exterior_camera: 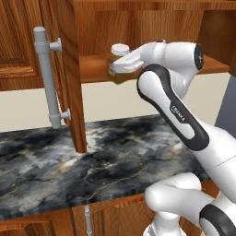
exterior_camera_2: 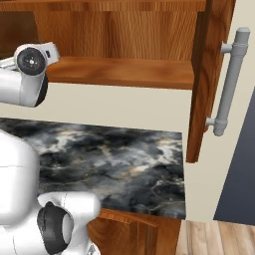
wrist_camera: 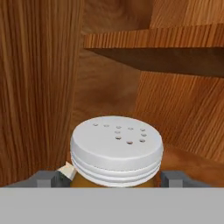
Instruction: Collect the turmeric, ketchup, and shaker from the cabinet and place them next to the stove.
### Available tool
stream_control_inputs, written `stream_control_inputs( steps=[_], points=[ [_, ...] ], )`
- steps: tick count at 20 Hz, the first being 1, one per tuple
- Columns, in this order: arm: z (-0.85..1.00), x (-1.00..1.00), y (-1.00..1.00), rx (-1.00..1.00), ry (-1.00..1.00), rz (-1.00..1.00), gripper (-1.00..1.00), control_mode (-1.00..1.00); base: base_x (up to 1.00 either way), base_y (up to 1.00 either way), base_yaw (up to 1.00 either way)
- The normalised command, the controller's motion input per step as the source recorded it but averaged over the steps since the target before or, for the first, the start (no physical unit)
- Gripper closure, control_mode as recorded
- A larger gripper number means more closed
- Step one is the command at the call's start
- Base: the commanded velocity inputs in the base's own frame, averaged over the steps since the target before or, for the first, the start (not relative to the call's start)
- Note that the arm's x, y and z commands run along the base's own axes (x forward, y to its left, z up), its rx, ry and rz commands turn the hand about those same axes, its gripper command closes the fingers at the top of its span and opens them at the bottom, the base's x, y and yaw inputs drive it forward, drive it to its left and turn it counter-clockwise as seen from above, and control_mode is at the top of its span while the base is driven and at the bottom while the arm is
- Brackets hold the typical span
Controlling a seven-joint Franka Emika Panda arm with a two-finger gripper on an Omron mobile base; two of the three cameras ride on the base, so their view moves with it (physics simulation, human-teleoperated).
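Currently:
writing: "FRANKA" was readable on the arm (exterior_camera: pixel 177 113)
turmeric (wrist_camera: pixel 117 151): amber contents, white perforated lid, held in front of the cabinet (exterior_camera: pixel 138 27) shelf
tool (wrist_camera: pixel 113 178): fingers apart, either side of the turmeric, holding it
desk (exterior_camera: pixel 92 161): dark marble

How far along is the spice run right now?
Early. The wooden cabinet's door is open. The fingers hold the squat amber turmeric jar with its white perforated lid, already lifted off the shelf. Nothing sits on the dark marble counter; all three containers remain.
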Motion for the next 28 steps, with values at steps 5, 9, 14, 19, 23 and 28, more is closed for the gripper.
stream_control_inputs(
  steps=[5, 9, 14, 19, 23, 28],
  points=[
    [0.05, -0.66, -0.26, 0.00, 0.08, 0.26, 1.00, -1.00, 0.00, 0.00, 0.00],
    [0.05, -0.64, -0.26, 0.00, 0.08, 0.27, 1.00, -1.00, 0.00, 0.00, 0.00],
    [0.07, -0.58, -0.26, 0.00, 0.11, 0.29, 1.00, -1.00, 0.00, 0.00, 0.00],
    [0.06, -0.49, -0.25, 0.00, 0.13, 0.27, 1.00, -1.00, 0.00, 0.00, 0.00],
    [0.01, -0.50, -0.22, 0.00, 0.10, 0.28, 1.00, -1.00, 0.00, 0.00, 0.00],
    [0.00, -0.76, -0.06, -0.03, 0.01, 0.27, 1.00, -1.00, 0.00, 0.00, 0.00]
  ],
)
